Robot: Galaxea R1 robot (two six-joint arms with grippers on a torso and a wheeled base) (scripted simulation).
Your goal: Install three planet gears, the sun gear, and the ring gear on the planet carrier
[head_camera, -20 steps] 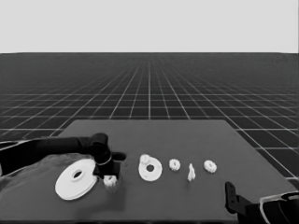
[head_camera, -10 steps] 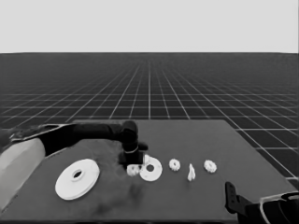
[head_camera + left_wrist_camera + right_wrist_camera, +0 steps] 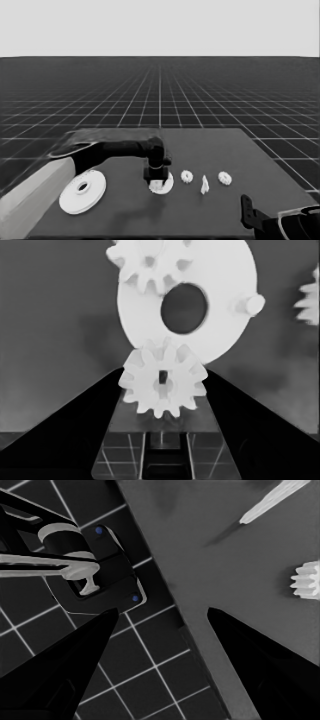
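White planet gear [image 3: 163, 384] sits clamped between my left jaws [image 3: 162, 390], its flat face toward the wrist camera, just above the smaller round part [image 3: 162, 184]. One gear [image 3: 150, 262] already sits there. My right jaws [image 3: 160, 630] hang spread off the worktop [image 3: 210, 150] corner.

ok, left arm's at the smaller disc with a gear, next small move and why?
Probably ease the gear on over the smaller round part toward its bare peg, then lower. The left gripper holds it between the jaws at the part's rim, not on a peg. One gear already sits on the part. The right gripper is parked off the table's corner.
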